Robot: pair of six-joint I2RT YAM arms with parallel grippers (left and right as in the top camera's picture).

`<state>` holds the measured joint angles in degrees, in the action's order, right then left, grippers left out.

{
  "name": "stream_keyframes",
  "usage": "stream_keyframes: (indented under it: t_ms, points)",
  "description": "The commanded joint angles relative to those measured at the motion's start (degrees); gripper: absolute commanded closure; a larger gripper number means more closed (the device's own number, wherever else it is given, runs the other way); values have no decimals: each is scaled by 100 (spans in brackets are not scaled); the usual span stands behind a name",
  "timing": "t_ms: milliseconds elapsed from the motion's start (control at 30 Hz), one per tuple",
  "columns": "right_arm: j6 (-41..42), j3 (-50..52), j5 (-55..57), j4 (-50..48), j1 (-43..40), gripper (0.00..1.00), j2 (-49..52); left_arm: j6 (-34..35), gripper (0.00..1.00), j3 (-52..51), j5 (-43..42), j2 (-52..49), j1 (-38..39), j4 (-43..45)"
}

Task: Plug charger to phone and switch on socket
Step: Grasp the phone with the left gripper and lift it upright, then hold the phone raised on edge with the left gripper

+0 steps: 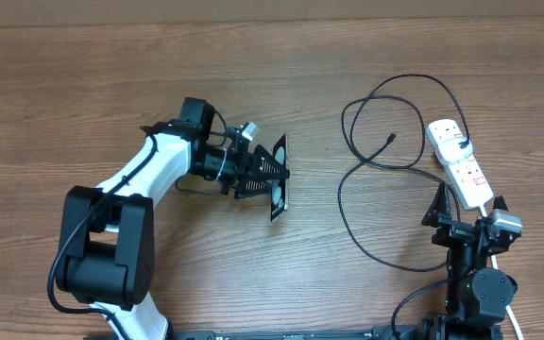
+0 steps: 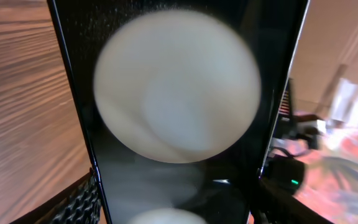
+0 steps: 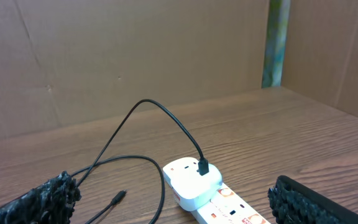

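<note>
left arm [image 1: 163,156] wearing white shell, black joints, black cable [image 1: 128,172] running behind left pincer [image 1: 275,176]; right arm [image 1: 475,279] looking mostly black.

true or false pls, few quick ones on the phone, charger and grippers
1. The left gripper holds the phone. True.
2. The charger tip is plugged into the phone. False: it lies loose on the table, well apart from the phone.
3. The right gripper is open and holds nothing. True.
4. The phone lies flat on the table. False: it is on edge in the left gripper.
5. The cable runs into a white adapter on the strip. True.
</note>
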<state>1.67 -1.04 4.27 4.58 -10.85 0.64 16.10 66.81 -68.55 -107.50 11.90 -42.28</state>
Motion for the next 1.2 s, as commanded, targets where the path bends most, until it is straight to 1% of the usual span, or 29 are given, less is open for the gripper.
stream_keyframes:
  t_ms: [0,300,667,933,1167]
  points:
    - [-2,59,-11,-20,-9,0,-26,81,40,162,-1025,-48,-129,103]
    - [-2,59,-11,-20,-9,0,-26,866,41,162,-1073,-48,-367,304]
    - [-2,59,-11,-20,-9,0,-26,1996,40,162,-1123,-48,-407,1027]
    - [-2,59,-11,-20,-9,0,-26,2041,41,162,-1209,-48,-407,1021]
    - [-2,59,-11,-20,-9,0,-26,2516,41,162,-1246,-48,-407,1025]
